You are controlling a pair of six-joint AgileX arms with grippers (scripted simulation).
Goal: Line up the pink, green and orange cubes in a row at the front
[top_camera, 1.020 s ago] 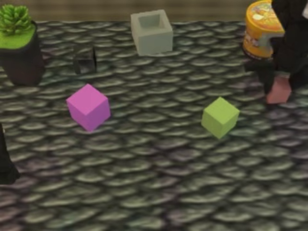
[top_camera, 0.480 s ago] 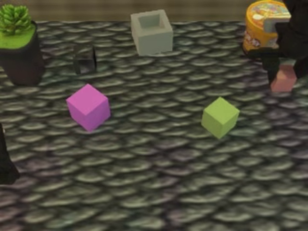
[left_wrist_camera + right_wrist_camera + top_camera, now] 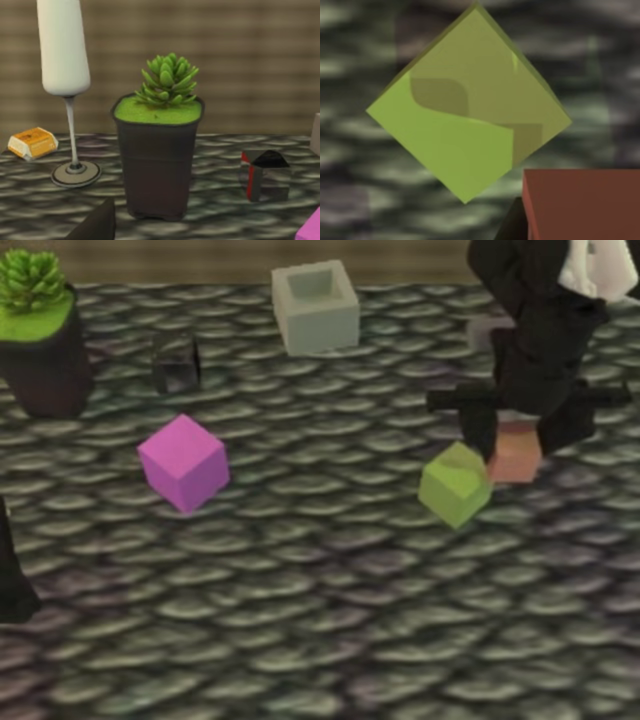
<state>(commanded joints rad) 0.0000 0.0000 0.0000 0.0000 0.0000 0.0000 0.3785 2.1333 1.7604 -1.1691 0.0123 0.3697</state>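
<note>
**Orange cube held beside the green one**

The right claw [image 3: 515, 440] hangs over the right half of the table [image 3: 320, 620], its dark fingers clenched on the orange cube [image 3: 516, 458], a small matte salmon block with plain flat faces. From above, the cube sits just at the three o'clock side of the green cube [image 3: 457, 484]; whether the two touch, or whether the orange one rests on the table, I cannot tell. The right wrist camera shows the green cube [image 3: 470, 105] turned corner-on like a diamond, smooth and lime-coloured, with a soft shadow across its top face, and a flat reddish-brown face of the orange cube [image 3: 582, 205] close by.

The pink cube [image 3: 184, 462], the largest, matte magenta, stands well apart at about nine o'clock from the green one. The table wears a mottled grey-green covering patterned like overlapping scales.

Toward twelve o'clock a hollow pale grey box [image 3: 315, 307] stands open-topped, with a small dark cube [image 3: 177, 368] left of it. At ten o'clock sits a spiky succulent in a dark tapered pot [image 3: 40, 340].

The left arm is parked at the table's left edge, near eight o'clock; its claw's state I cannot tell.
</note>
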